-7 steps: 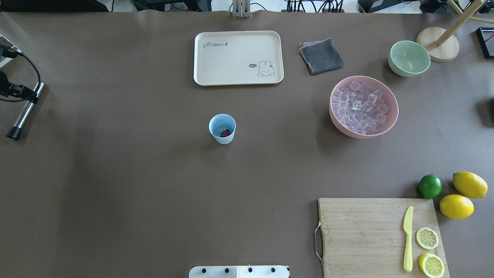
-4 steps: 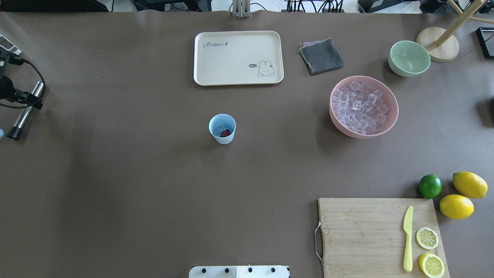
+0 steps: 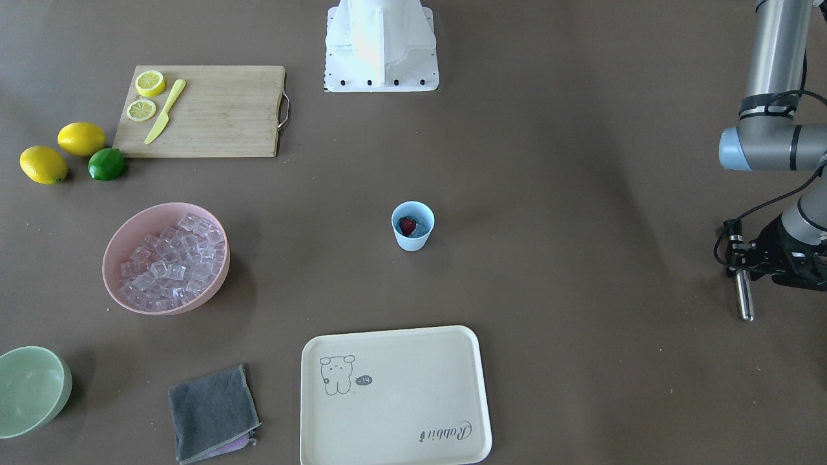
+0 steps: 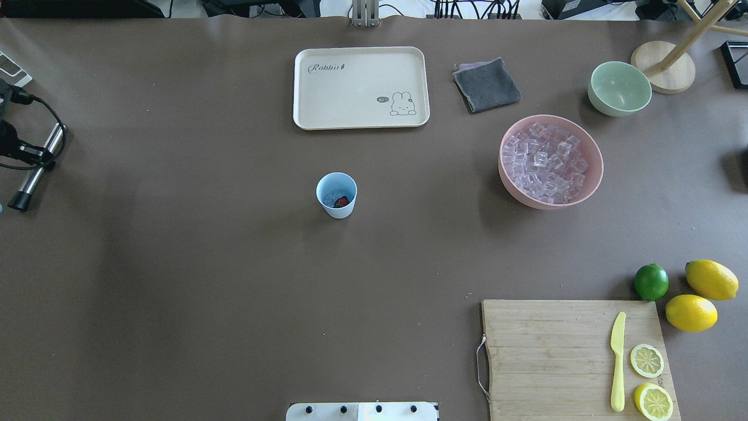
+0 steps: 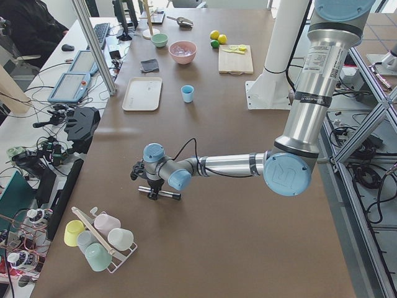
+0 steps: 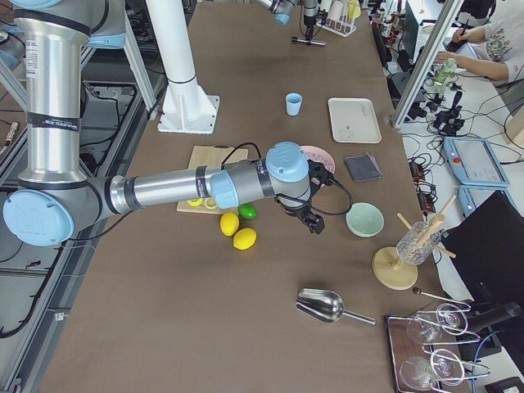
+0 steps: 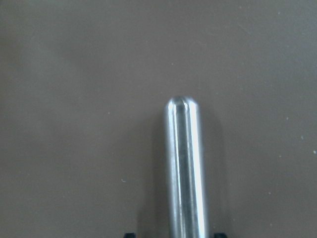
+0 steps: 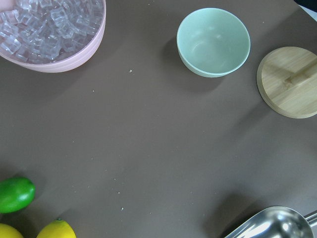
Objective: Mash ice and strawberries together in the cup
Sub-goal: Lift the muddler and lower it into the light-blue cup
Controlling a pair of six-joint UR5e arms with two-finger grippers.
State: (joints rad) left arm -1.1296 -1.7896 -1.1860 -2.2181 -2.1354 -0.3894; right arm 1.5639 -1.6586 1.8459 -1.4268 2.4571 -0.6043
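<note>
The small light blue plastic tumbler (image 4: 336, 195) stands upright at the centre of the overhead view on the matte brown table (image 4: 175, 263). Its long axis is vertical, its open mouth faces up, and its walls taper to the base. Inside lie a red strawberry (image 4: 342, 201), toward the lower right of the mouth, and a few clear glassy ice cubes (image 4: 331, 199) beside it. More such cubes fill the wide pink bowl (image 4: 549, 203) to the right, well apart from the tumbler.

At the far left edge of that view the left gripper (image 4: 42, 159) is closing on a smooth, polished steel rod (image 4: 32, 178), round in section with a domed end. The rod runs diagonally from upper right to lower left, and its lower-left tip is black. The left wrist view shows a dark fingertip on either side of the rod.

The right gripper (image 6: 313, 223) shows only in the side view, near the pink bowl. I cannot tell whether it is clenched or released.
</note>
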